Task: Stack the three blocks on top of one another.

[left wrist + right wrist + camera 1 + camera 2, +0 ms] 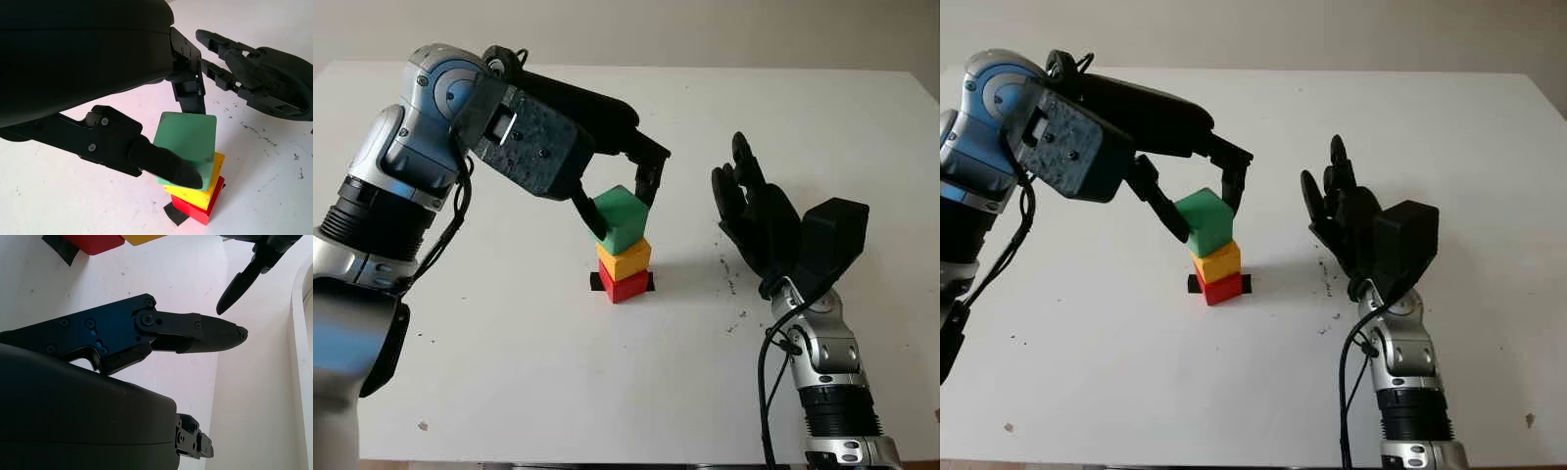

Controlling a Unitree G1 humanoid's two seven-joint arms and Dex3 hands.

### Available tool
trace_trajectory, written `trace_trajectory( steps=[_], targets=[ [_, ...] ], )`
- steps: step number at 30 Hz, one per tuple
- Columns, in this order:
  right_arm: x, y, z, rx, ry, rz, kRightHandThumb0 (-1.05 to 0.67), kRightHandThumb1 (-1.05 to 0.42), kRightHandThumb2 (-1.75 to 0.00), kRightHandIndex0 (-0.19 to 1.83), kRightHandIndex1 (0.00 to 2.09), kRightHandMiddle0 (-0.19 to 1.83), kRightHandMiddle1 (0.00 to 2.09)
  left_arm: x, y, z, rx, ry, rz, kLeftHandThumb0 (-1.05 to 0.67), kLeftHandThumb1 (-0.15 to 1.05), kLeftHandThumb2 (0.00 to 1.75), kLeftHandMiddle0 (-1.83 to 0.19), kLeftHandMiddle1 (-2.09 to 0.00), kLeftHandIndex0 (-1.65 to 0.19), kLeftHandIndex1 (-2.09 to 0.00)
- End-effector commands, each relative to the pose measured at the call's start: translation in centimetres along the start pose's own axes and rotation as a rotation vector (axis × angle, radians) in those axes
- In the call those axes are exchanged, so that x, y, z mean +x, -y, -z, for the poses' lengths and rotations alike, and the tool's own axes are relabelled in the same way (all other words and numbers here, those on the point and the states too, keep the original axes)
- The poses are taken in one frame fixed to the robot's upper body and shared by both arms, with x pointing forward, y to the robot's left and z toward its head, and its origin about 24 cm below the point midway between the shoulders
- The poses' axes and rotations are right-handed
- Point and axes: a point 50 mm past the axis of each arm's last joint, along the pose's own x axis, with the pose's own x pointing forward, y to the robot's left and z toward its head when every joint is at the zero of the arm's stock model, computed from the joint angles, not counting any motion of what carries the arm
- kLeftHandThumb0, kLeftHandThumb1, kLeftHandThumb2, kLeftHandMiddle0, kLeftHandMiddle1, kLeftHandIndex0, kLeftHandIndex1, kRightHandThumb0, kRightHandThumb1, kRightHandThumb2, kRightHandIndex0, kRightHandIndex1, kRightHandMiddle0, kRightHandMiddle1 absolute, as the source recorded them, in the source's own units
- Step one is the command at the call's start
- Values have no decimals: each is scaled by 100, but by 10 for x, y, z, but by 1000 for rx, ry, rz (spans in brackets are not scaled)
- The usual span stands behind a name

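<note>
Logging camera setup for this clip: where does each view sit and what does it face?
Left and right eye views: head, looking down at the white table; the left arm enters from the left, the right arm from below.
Left wrist view: beside the left hand, whose fingers grip the green cube on the yellow-and-red stack.
Right wrist view: beside the open right hand.
All share the stack.

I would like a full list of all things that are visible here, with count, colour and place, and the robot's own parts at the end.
green block: one, green, on top of the stack, tilted, on the yellow block, between the left hand's fingers
yellow block: one, yellow, middle of the stack, on the red block
red block: one, red, bottom of the stack, on the black tape
black tape: one patch, black, on the table under the stack
table: one, white, under everything
left hand: one, black, shut on the green block above the stack
right hand: one, black, open, raised to the right of the stack
</note>
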Motion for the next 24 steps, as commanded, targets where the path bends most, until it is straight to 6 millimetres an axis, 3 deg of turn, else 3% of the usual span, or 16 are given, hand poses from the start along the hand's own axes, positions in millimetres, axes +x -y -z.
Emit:
trace_trajectory(
  steps=[1,19,22,24],
  targets=[
    [-1,1,-3,-7,11,4,-76,-105,-50,-19,0,-19,0,0,0,-3,4,13,6,-60,103,5,-9,-4,-21,-96],
    [-2,1,-2,3,16,4,-75,-105,-49,-19,0,-19,0,-1,1,-1,7,7,18,-62,104,6,-4,-4,-12,-95],
    [-2,1,-3,-1,15,6,-75,-105,-49,-19,0,-19,0,-3,0,-1,4,5,25,-62,104,5,-2,-4,-8,-78],
    [-2,1,-3,-6,13,7,-74,-105,-49,-19,0,-19,0,-5,-2,-2,7,13,19,-65,100,5,1,-5,-8,-54]
  ],
)
